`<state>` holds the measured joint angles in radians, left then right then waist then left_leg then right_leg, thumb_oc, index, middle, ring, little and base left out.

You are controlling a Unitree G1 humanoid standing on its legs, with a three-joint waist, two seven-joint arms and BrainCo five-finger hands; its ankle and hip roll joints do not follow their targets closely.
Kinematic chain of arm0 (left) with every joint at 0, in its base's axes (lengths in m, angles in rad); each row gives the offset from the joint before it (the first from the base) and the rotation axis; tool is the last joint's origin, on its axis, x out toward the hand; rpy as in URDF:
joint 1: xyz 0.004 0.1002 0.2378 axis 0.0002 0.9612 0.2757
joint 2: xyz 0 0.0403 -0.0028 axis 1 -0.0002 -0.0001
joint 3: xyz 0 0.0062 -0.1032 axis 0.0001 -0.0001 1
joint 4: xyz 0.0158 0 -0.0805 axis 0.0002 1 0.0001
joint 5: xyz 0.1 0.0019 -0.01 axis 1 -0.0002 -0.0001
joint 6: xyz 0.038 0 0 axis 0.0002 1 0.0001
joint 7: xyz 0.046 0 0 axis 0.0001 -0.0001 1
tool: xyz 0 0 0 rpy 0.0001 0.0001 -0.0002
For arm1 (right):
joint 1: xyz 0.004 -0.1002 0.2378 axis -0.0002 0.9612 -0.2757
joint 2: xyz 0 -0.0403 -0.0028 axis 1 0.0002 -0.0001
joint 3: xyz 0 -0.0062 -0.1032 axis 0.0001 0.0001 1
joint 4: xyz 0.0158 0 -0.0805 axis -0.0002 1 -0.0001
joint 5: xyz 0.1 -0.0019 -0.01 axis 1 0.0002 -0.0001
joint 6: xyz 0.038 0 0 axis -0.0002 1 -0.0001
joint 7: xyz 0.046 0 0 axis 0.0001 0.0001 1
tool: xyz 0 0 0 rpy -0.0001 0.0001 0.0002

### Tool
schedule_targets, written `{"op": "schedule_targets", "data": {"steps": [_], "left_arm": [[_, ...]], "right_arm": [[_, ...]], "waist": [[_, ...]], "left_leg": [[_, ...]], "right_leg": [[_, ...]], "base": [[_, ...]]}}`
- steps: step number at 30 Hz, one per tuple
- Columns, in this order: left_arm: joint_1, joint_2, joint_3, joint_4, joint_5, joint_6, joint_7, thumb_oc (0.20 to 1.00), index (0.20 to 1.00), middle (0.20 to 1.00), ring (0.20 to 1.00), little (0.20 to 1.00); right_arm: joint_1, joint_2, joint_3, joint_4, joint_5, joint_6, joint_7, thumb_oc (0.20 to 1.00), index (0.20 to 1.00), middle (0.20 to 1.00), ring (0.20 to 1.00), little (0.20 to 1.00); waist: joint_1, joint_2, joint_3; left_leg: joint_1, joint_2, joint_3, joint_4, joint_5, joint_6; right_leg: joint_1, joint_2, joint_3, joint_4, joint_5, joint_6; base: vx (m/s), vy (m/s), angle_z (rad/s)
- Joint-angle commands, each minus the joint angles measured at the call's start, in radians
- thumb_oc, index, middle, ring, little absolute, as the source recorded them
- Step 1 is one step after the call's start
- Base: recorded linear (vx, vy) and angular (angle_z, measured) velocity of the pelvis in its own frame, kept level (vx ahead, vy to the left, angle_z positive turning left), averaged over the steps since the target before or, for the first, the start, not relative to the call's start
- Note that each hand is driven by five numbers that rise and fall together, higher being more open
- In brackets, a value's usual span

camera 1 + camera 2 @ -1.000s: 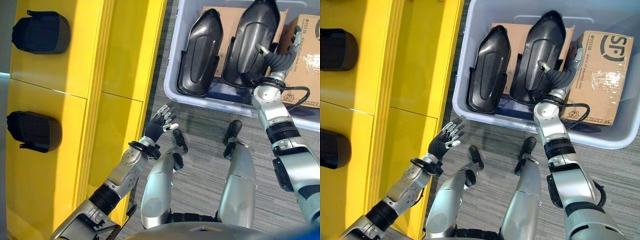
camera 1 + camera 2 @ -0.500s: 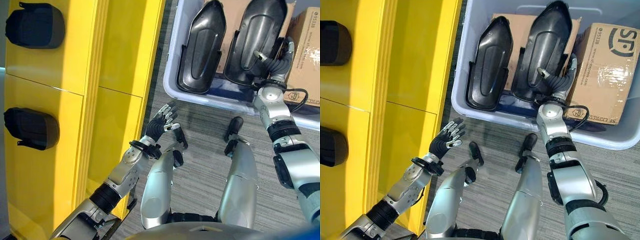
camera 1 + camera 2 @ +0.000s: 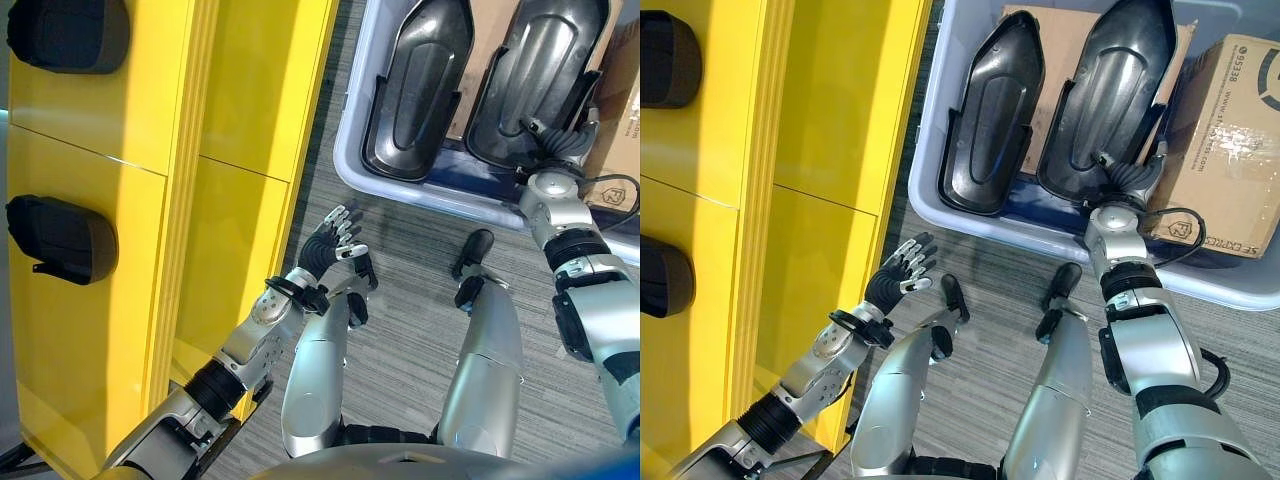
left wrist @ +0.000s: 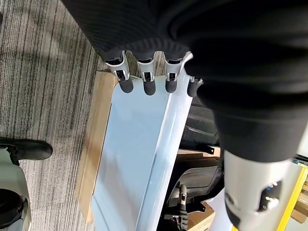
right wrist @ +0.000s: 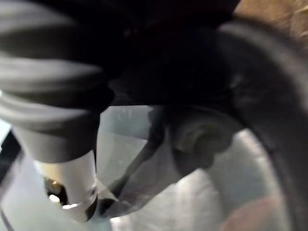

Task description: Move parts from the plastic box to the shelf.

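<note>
Two long black parts lie side by side in the pale plastic box (image 3: pixel 420 192), the left part (image 3: pixel 415 90) and the right part (image 3: pixel 535 80). My right hand (image 3: pixel 558 150) reaches over the box's near rim and rests against the near end of the right part; the right wrist view gives only a dark close-up of that part (image 5: pixel 260 72). My left hand (image 3: pixel 325 245) hovers open over the grey floor between the yellow shelf (image 3: pixel 240 100) and the box, its fingers (image 4: pixel 144 84) straight and holding nothing.
Two black parts (image 3: pixel 65 35) (image 3: pixel 58 238) sit on the shelf's left side, one above the other in the view. A taped cardboard carton (image 3: pixel 1230 150) stands in the box to the right of the parts, and flat brown cardboard (image 3: pixel 1055 90) lies under them.
The camera has shifted, so the whole scene has slid in the picture. My right hand has slipped along the right part towards its near end. The left hand has hardly moved.
</note>
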<state>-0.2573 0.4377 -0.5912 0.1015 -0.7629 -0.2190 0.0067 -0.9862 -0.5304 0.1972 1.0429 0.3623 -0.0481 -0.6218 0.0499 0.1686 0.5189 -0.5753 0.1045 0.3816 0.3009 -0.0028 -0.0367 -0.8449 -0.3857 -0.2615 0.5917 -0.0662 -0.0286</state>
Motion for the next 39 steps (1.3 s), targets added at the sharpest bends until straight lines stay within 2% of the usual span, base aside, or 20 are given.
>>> {"op": "schedule_targets", "data": {"steps": [1,3,8,9,10,11,12,13,17,25,28,30,31,32,33,36,37,39], "left_arm": [[0.009,-0.052,-0.048,-0.078,0.030,-0.030,0.009,1.000,1.000,1.000,1.000,1.000],[0.002,-0.049,-0.048,-0.073,0.021,-0.031,0.009,1.000,1.000,1.000,1.000,1.000],[-0.008,-0.044,-0.056,-0.062,0.030,-0.036,0.007,1.000,1.000,1.000,1.000,1.000],[-0.010,-0.044,-0.056,-0.063,0.030,-0.035,0.009,1.000,1.000,1.000,1.000,1.000],[-0.014,-0.043,-0.060,-0.058,0.033,-0.035,0.015,1.000,1.000,1.000,1.000,1.000],[-0.015,-0.043,-0.061,-0.057,0.033,-0.035,0.015,1.000,1.000,1.000,1.000,1.000],[-0.015,-0.043,-0.063,-0.056,0.036,-0.034,0.016,1.000,1.000,1.000,1.000,1.000],[-0.015,-0.042,-0.065,-0.050,0.037,-0.039,0.011,1.000,1.000,1.000,1.000,1.000],[-0.017,-0.038,-0.069,-0.040,0.032,-0.051,0.011,1.000,1.000,1.000,1.000,1.000],[-0.016,-0.033,-0.070,-0.037,0.029,-0.061,0.002,1.000,1.000,1.000,1.000,1.000],[-0.012,-0.032,-0.065,-0.034,0.027,-0.063,-0.007,1.000,1.000,1.000,1.000,1.000],[-0.007,-0.033,-0.061,-0.029,0.030,-0.066,-0.014,1.000,1.000,1.000,1.000,1.000],[-0.005,-0.032,-0.059,-0.030,0.031,-0.064,-0.017,1.000,1.000,1.000,1.000,1.000],[-0.002,-0.025,-0.054,-0.035,0.021,-0.063,-0.022,1.000,1.000,1.000,1.000,1.000],[0.003,-0.024,-0.046,-0.033,0.021,-0.063,-0.029,1.000,1.000,1.000,1.000,1.000],[0.022,-0.028,-0.017,-0.028,0.017,-0.069,-0.046,1.000,1.000,1.000,1.000,1.000],[0.037,-0.029,-0.001,-0.036,0.024,-0.077,-0.046,1.000,1.000,1.000,1.000,1.000],[0.060,-0.033,0.035,-0.036,0.021,-0.084,-0.057,1.000,1.000,1.000,1.000,1.000]], "right_arm": [[-0.055,-0.102,0.067,0.039,-0.089,0.070,-0.029,1.000,1.000,1.000,1.000,1.000],[-0.067,-0.108,0.091,0.056,-0.111,0.139,-0.025,1.000,1.000,1.000,1.000,1.000],[-0.085,-0.111,0.142,0.119,-0.063,0.215,-0.028,1.000,1.000,1.000,1.000,1.000],[-0.086,-0.112,0.142,0.128,-0.071,0.229,-0.026,1.000,1.000,1.000,1.000,1.000],[-0.090,-0.114,0.149,0.153,-0.117,0.284,-0.019,1.000,1.000,1.000,1.000,1.000],[-0.090,-0.115,0.149,0.154,-0.119,0.286,-0.019,1.000,1.000,1.000,1.000,1.000],[-0.091,-0.118,0.156,0.162,-0.136,0.298,-0.012,0.821,0.821,0.821,0.821,0.821],[-0.094,-0.120,0.163,0.170,-0.157,0.306,-0.002,0.200,0.200,0.200,0.200,0.200],[-0.110,-0.129,0.199,0.189,-0.195,0.350,-0.022,0.200,0.200,0.200,0.200,0.200],[-0.095,-0.132,0.187,0.210,-0.224,0.409,-0.072,0.200,0.200,0.200,0.200,0.200],[-0.069,-0.131,0.182,0.220,-0.231,0.409,-0.085,0.200,0.200,0.200,0.200,0.200],[-0.045,-0.128,0.174,0.219,-0.226,0.362,-0.116,0.200,0.200,0.200,0.200,0.200],[-0.034,-0.127,0.173,0.214,-0.222,0.315,-0.143,0.200,0.200,0.200,0.200,0.200],[-0.019,-0.122,0.166,0.182,-0.285,0.242,-0.174,0.200,0.200,0.200,0.200,0.200],[-0.014,-0.117,0.170,0.151,-0.328,0.217,-0.198,0.200,0.200,0.200,0.200,0.200],[0.052,-0.096,0.184,0.054,-0.326,0.133,-0.278,0.200,0.200,0.200,0.200,0.200],[0.110,-0.088,0.168,0.001,-0.339,0.082,-0.324,0.200,0.200,0.200,0.200,0.200],[0.208,-0.075,0.147,-0.113,-0.434,0.044,-0.370,0.200,0.200,0.200,0.200,0.200]], "waist": [[-0.010,0.166,0.001],[-0.008,0.164,0.001],[0.007,0.158,0.001],[0.008,0.157,0.001],[0.014,0.155,0.001],[0.014,0.155,0.001],[0.016,0.155,0.001],[0.018,0.155,0.001],[0.025,0.152,0.001],[0.030,0.147,0.001],[0.031,0.146,0.001],[0.029,0.146,0.001],[0.029,0.146,0.001],[0.026,0.144,0.001],[0.024,0.140,0.001],[0.006,0.121,0.001],[-0.007,0.109,0.001],[-0.032,0.089,0.001]], "left_leg": [[-0.050,0.039,-0.010,0.050,-0.063,-0.023],[-0.054,0.040,-0.013,0.055,-0.064,-0.023],[-0.066,0.044,-0.022,0.062,-0.063,-0.021],[-0.067,0.044,-0.024,0.064,-0.064,-0.021],[-0.075,0.045,-0.031,0.070,-0.064,-0.020],[-0.075,0.045,-0.031,0.070,-0.064,-0.020],[-0.076,0.045,-0.033,0.070,-0.063,-0.020],[-0.077,0.045,-0.034,0.070,-0.063,-0.020],[-0.091,0.047,-0.042,0.073,-0.059,-0.020],[-0.086,0.043,-0.051,0.058,-0.053,-0.019],[-0.079,0.043,-0.055,0.047,-0.047,-0.019],[-0.071,0.042,-0.056,0.034,-0.040,-0.018],[-0.064,0.040,-0.058,0.024,-0.036,-0.018],[-0.048,0.035,-0.061,0.007,-0.030,-0.019],[-0.036,0.032,-0.062,-0.010,-0.024,-0.020],[0.007,0.035,-0.059,-0.062,-0.003,-0.026],[0.032,0.035,-0.055,-0.085,0.005,-0.028],[0.081,0.037,-0.045,-0.118,0.012,-0.029]], "right_leg": [[0.034,0.023,0.045,0.100,-0.156,0.060],[0.034,0.021,0.042,0.103,-0.156,0.061],[0.037,0.019,0.029,0.105,-0.153,0.063],[0.037,0.018,0.027,0.106,-0.153,0.063],[0.035,0.015,0.024,0.112,-0.153,0.064],[0.035,0.015,0.024,0.113,-0.153,0.064],[0.036,0.015,0.022,0.113,-0.152,0.064],[0.036,0.015,0.020,0.112,-0.152,0.064],[0.031,0.013,0.014,0.117,-0.151,0.064],[0.047,0.021,0.006,0.102,-0.146,0.069],[0.057,0.023,0.007,0.096,-0.145,0.069],[0.062,0.029,0.011,0.086,-0.139,0.071],[0.069,0.033,0.012,0.078,-0.136,0.072],[0.086,0.040,0.011,0.057,-0.129,0.074],[0.098,0.047,0.011,0.034,-0.120,0.078],[0.137,0.074,0.017,-0.033,-0.092,0.089],[0.160,0.087,0.020,-0.068,-0.080,0.093],[0.203,0.102,0.026,-0.121,-0.059,0.101]], "base": [[0.00,0.000,0.00],[-0.01,-0.033,0.03],[-0.01,-0.043,0.04],[0.00,-0.051,0.10],[0.00,-0.043,0.10],[0.00,-0.045,0.09],[0.00,0.000,0.00],[0.00,0.000,0.00],[-0.01,-0.024,0.01],[0.00,-0.012,0.04],[0.00,0.000,0.00],[0.00,0.000,0.00],[0.00,0.000,0.00],[0.00,0.000,0.00],[-0.01,0.024,-0.05],[-0.01,0.040,-0.08],[0.00,0.066,-0.06],[-0.01,0.091,-0.12]]}}
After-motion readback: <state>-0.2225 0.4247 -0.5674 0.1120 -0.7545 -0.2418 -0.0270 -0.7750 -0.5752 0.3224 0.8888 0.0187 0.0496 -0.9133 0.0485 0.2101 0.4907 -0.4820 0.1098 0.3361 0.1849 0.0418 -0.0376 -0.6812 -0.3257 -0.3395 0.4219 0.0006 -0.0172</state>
